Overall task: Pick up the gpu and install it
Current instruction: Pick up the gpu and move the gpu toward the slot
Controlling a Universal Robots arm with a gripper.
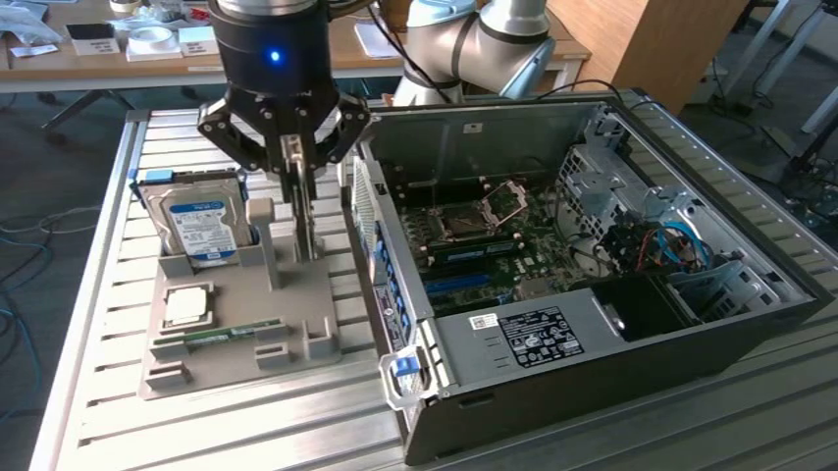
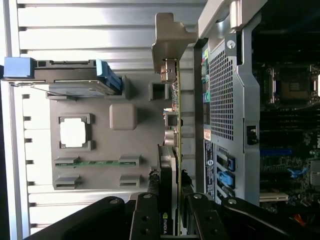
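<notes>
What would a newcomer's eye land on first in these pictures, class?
The open case, its motherboard exposed, takes up the exterior view's right. Just beside it, the end effector grips the gpu upright and edge-on at a grey holder. A hard drive with a blue-white label stands on that holder.

A grey holder point(image 1: 242, 294) is set on a slatted metal table point(image 1: 262, 432). A silver hard drive point(image 1: 196, 224) with a blue-white label is stood upright in a slot at one end of it. A square processor chip point(image 1: 184, 305) is laid flat in a recess, with a green memory stick point(image 1: 223, 334) just beside it. An open computer case point(image 1: 458, 137) is placed at the exterior view's right, with its motherboard point(image 1: 524, 245) and power supply point(image 1: 537, 339) exposed.
</notes>
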